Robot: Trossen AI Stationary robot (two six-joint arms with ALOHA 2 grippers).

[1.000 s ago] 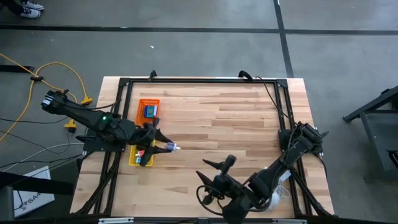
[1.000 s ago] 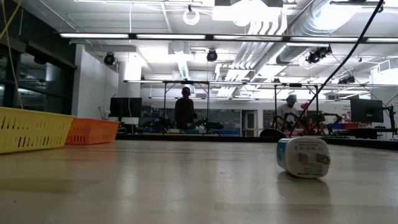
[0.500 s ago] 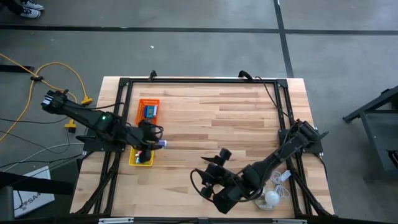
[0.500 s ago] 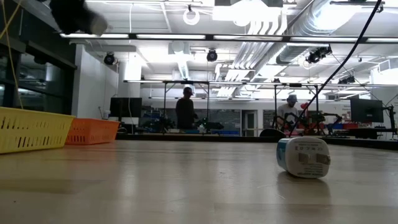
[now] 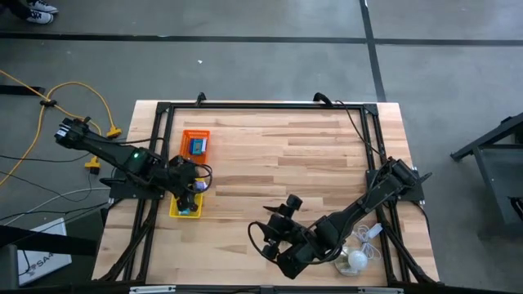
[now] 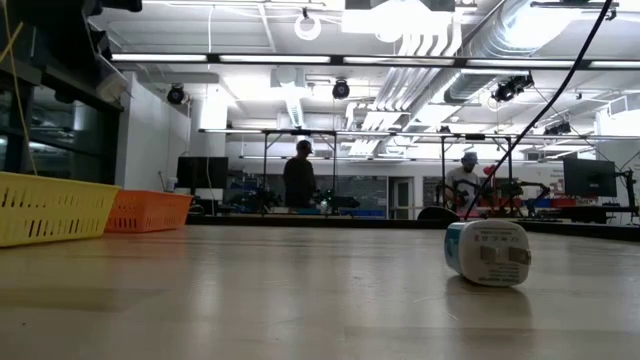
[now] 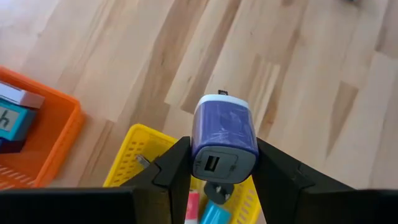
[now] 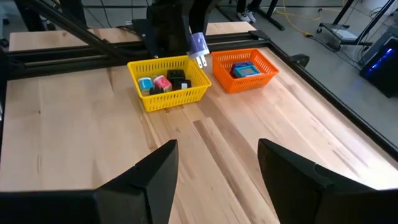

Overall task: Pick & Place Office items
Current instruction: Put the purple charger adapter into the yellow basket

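Table centre (image 5: pixel 286 163) open; yellow tray (image 5: pixel 185 207) and orange tray (image 5: pixel 195 144) (left edge) obstruct.

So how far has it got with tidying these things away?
Several small items already lie in the yellow basket, and the orange basket holds a few. The left gripper holds a purple charger over the yellow basket. A white charger remains on the table.

Two dark jointed arms (green light on left arm (image 5: pixel 136 154)).
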